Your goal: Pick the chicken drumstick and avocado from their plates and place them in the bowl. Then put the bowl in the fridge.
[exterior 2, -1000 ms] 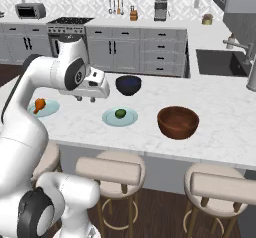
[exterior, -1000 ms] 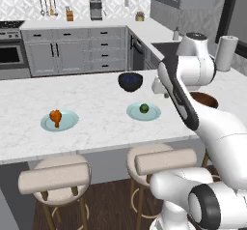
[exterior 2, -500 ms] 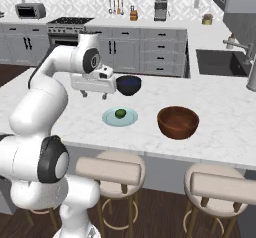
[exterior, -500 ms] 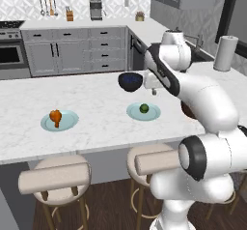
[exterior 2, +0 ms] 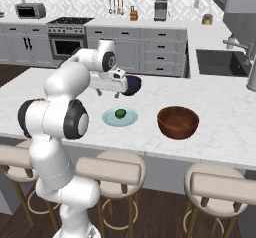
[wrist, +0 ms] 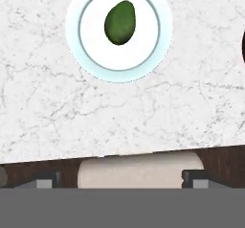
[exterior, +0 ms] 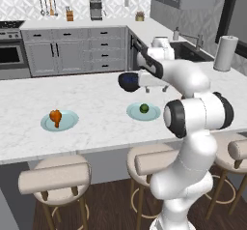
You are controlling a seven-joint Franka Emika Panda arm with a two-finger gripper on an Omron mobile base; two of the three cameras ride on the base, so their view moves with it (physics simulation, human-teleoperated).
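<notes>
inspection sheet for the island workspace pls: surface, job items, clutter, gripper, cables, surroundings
Surface: white marbled island counter, nothing spilled.
Job's things: chicken drumstick on the left plate; avocado on the nearer plate; brown bowl holds nothing, standing apart from that plate; fridge: nothing seen.
Clutter: dark navy bowl behind the avocado's plate; paper towel roll near the sink.
Grippers: gripper open, holding nothing, above the counter beside the avocado's plate.
Cables: nothing seen.
Surroundings: stools along the island's near edge; grey cabinets, oven, sink behind.
</notes>
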